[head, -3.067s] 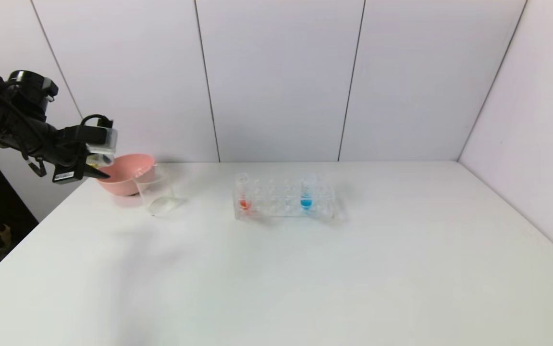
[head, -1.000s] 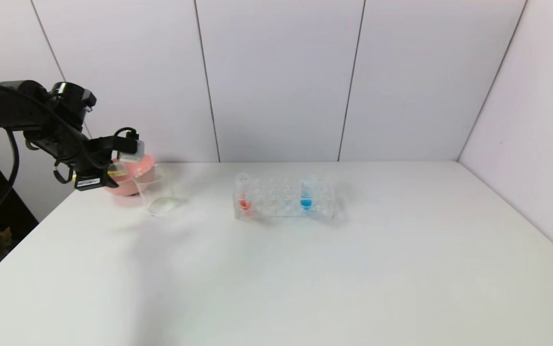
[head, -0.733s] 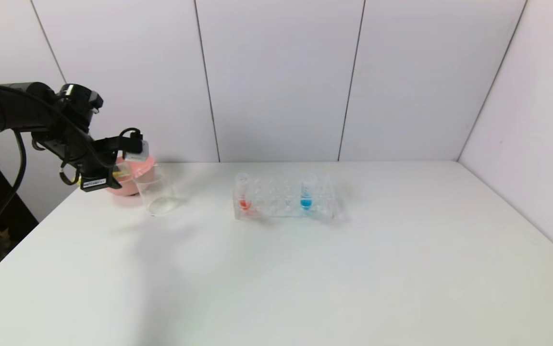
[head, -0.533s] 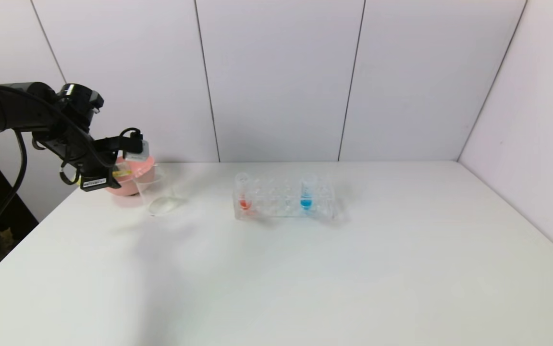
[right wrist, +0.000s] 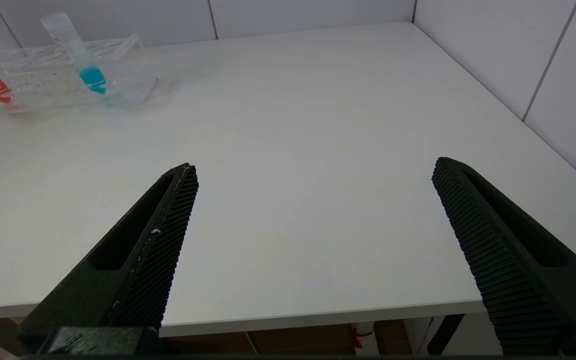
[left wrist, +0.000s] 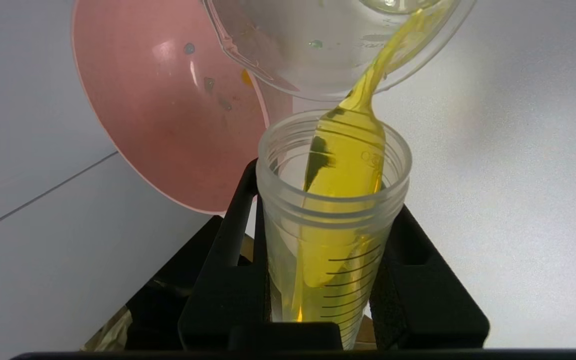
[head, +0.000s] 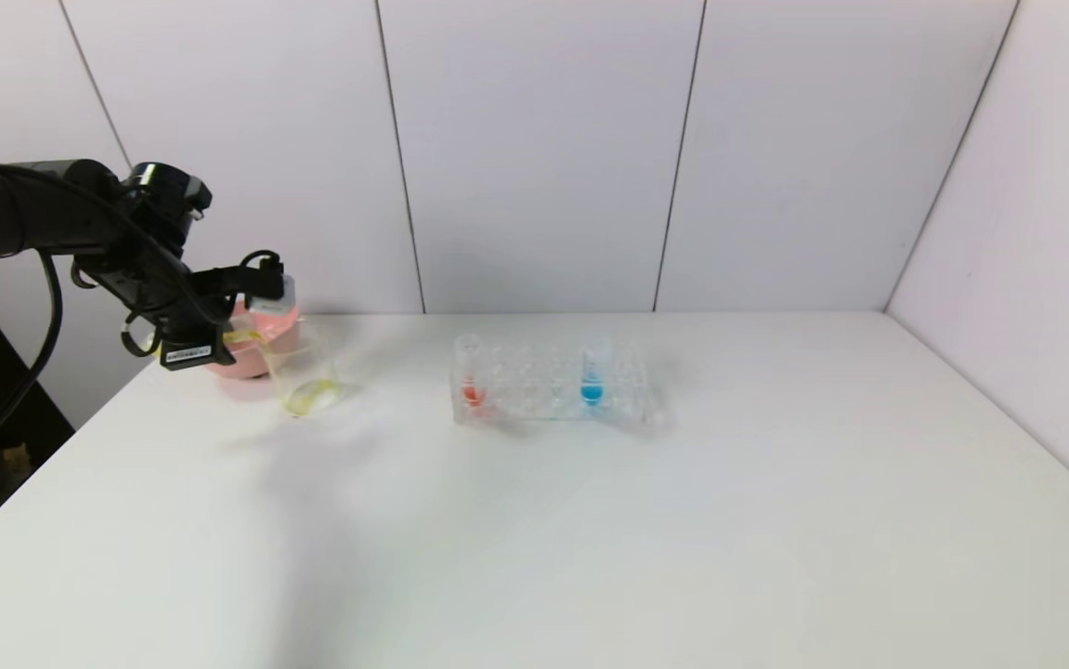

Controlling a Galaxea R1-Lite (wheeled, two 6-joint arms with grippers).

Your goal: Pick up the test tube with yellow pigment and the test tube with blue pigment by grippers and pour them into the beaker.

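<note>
Mostly hidden: left pincer base cut off at frame edge, label on it unreadable. Pincer clenched on test tube with yellow pigment, tipped, black graduation marks on wall, yellow stream running into beaker beside pink bowl. Test tube with blue pigment upright in rack on surface. Right pincer released, near surface edge.

walls: white panels standing behind the table, dark vertical seams running between them; another panel wall closing in the right side
table: white top taking up most of the head view, its near edge showing in the right wrist view
light: even, casting soft shadows on the top
</note>
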